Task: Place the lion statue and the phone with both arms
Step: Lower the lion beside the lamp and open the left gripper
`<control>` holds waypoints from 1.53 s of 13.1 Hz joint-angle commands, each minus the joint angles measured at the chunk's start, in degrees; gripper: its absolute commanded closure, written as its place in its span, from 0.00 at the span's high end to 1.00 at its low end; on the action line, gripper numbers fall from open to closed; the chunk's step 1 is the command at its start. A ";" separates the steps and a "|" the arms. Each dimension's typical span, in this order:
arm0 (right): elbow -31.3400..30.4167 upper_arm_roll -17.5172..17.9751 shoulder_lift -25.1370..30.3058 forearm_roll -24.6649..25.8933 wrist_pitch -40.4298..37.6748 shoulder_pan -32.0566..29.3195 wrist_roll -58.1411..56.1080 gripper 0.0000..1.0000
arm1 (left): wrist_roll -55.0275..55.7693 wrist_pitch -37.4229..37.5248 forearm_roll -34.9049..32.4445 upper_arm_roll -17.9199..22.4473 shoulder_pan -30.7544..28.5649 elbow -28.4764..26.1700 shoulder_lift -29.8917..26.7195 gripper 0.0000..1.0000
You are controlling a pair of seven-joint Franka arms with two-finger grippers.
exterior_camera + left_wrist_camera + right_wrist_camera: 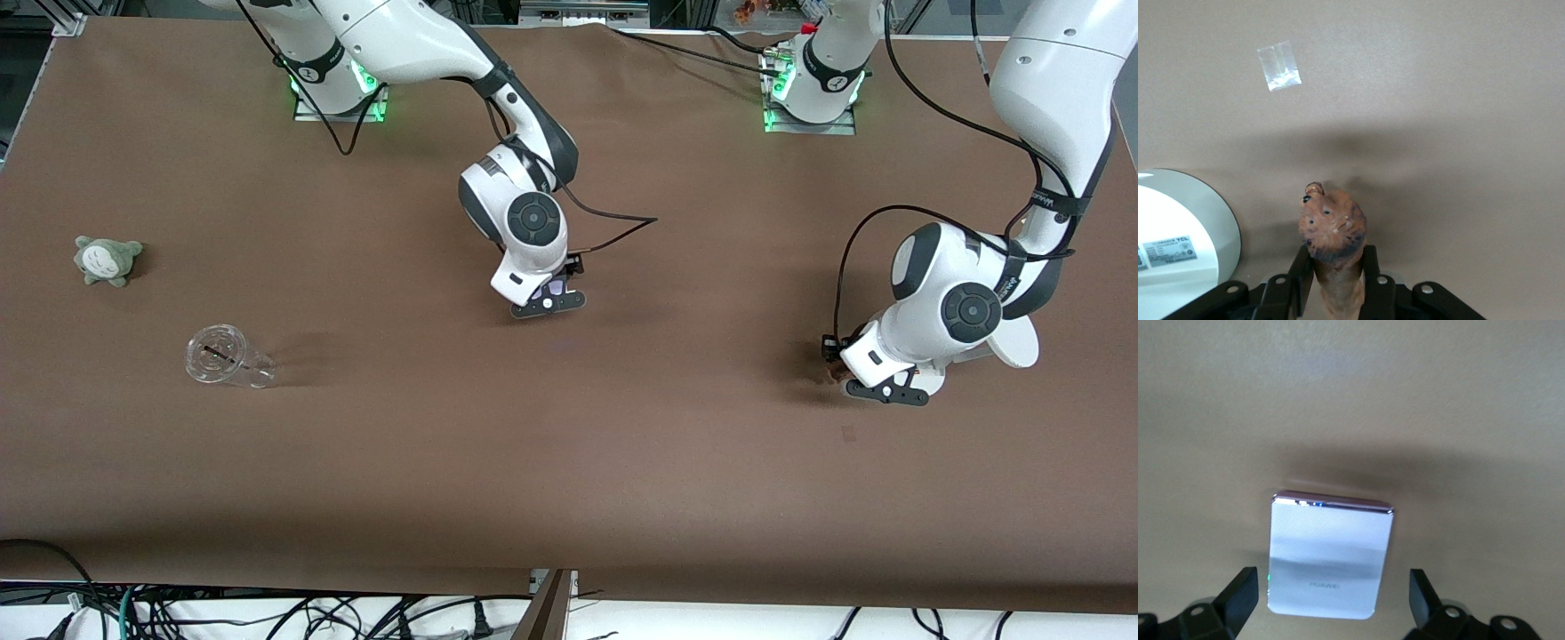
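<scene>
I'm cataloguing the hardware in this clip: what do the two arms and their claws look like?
Both arms are glossy white with dark grey joint bands and round grey wrist caps. Black cables loop beside them, and green lights glow at the bases. The left claw and right claw have black fingers.

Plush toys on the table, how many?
1. The grey-green plush creature sits at the right arm's end of the table, farther from the front camera than the clear cup. Others could be hidden under the arms.

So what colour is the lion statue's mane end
Dark brown on the orange-brown lion statue, held in the left pincer; left wrist view shows it best.
</scene>
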State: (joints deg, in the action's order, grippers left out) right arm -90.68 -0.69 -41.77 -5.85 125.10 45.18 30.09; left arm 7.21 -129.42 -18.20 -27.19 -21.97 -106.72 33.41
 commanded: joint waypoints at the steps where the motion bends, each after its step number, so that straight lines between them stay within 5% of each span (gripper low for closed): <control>1: -3.17 -0.36 0.55 -0.74 4.70 0.88 2.25 1.00 | -0.80 -1.01 -1.84 -0.76 -1.06 -0.33 0.43 0.11; 9: -5.12 -0.36 0.20 -0.74 8.67 1.75 5.06 1.00 | -0.45 -1.19 -1.84 -0.68 -1.23 -0.24 1.40 0.20; 10: -5.12 -0.36 0.11 -0.74 8.93 1.84 5.50 1.00 | -0.45 -1.19 -1.84 -0.68 -1.23 -0.24 1.40 0.41; 11: -5.20 -0.36 -0.24 -0.74 9.11 1.93 5.50 1.00 | -0.10 -1.19 -1.84 -0.68 -1.23 -0.24 1.40 0.82; 12: -5.20 -0.36 -0.42 -0.74 9.20 2.02 5.50 1.00 | 0.34 -1.10 -1.84 -0.68 -1.23 -0.24 1.40 1.00; 17: -5.20 -0.45 -0.86 -0.65 9.99 1.93 5.50 1.00 | 1.40 2.48 -1.75 -1.29 -0.97 0.46 -0.52 1.00; 20: -5.20 -0.45 -0.86 -0.65 9.81 1.93 5.42 0.71 | 1.40 11.62 -1.05 -3.48 -0.62 3.88 -3.16 1.00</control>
State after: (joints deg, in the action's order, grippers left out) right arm -95.22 -0.82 -42.84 -5.85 134.01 46.59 34.98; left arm 7.64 -123.38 -18.22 -28.81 -22.34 -104.56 32.92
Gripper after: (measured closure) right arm 0.070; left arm 0.000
